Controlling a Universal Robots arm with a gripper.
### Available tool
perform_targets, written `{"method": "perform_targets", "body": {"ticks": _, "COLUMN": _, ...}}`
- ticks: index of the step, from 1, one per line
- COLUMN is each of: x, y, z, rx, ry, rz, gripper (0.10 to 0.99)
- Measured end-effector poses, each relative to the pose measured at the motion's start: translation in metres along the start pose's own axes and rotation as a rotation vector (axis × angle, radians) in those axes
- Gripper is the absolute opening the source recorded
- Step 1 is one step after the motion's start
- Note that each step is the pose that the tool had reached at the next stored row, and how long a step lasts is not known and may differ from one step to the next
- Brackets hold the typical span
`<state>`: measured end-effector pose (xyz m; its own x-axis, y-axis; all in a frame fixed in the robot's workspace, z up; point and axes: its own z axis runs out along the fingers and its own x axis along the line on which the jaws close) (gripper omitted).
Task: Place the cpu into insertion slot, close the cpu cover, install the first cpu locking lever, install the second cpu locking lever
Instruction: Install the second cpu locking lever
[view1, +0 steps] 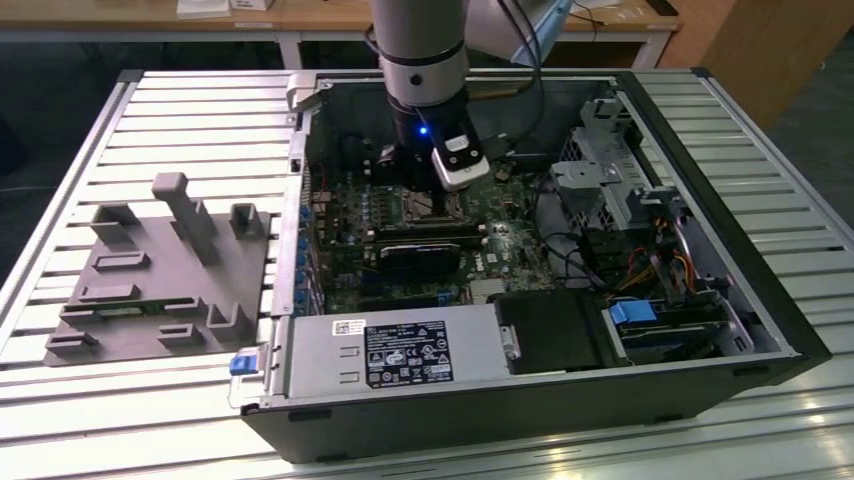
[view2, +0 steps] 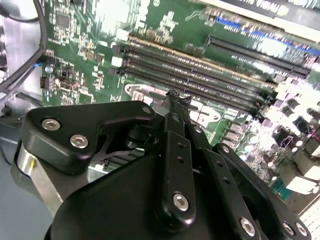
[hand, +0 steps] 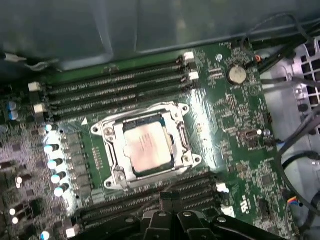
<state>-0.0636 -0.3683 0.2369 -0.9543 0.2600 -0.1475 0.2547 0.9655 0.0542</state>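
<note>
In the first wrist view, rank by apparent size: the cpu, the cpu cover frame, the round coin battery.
Largest to smallest, as they look in the first wrist view:
1. the cpu cover, a metal frame surrounding the chip
2. the cpu, seated inside that frame
3. the coin battery, clearly the smallest

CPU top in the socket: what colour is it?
Pale silver-grey square metal CPU top, clearest in the first wrist view.

Open computer case (view1: 747, 330) lies on tabletop (view1: 80, 170). Fixture block (view1: 160, 270) on tabletop at exterior view's left of case. Circuit board (hand: 235, 115) inside case. Cpu (hand: 147, 147) sits in insertion slot (hand: 107, 132) on board, between memory slot rows (hand: 115, 87). Arm (view1: 420, 60) hangs above slot.
</note>
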Motion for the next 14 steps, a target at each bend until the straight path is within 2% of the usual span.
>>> {"method": "perform_targets", "body": {"ticks": 1, "x": -0.0001, "y": -0.0013, "z": 0.0, "rx": 0.0, "ry": 0.0001, "rz": 0.0, "gripper": 0.102}}
{"method": "perform_targets", "body": {"ticks": 2, "x": -0.0002, "y": -0.0025, "z": 0.0, "rx": -0.004, "ry": 0.0013, "rz": 0.001, "gripper": 0.102}}
{"method": "perform_targets", "body": {"ticks": 5, "x": -0.0008, "y": -0.0048, "z": 0.0004, "rx": -0.024, "ry": 0.013, "rz": 0.004, "gripper": 0.102}}
{"method": "perform_targets", "body": {"ticks": 7, "x": -0.0011, "y": -0.0062, "z": 0.0007, "rx": -0.033, "ry": 0.0242, "rz": 0.006, "gripper": 0.102}}
{"method": "perform_targets", "body": {"ticks": 9, "x": -0.0012, "y": -0.007, "z": 0.0014, "rx": -0.034, "ry": 0.0385, "rz": 0.008, "gripper": 0.102}}
{"method": "perform_targets", "body": {"ticks": 10, "x": -0.0012, "y": -0.0071, "z": 0.0014, "rx": -0.033, "ry": 0.0408, "rz": 0.008, "gripper": 0.102}}
{"method": "perform_targets", "body": {"ticks": 14, "x": -0.0012, "y": -0.0071, "z": 0.0014, "rx": -0.033, "ry": 0.041, "rz": 0.008, "gripper": 0.102}}
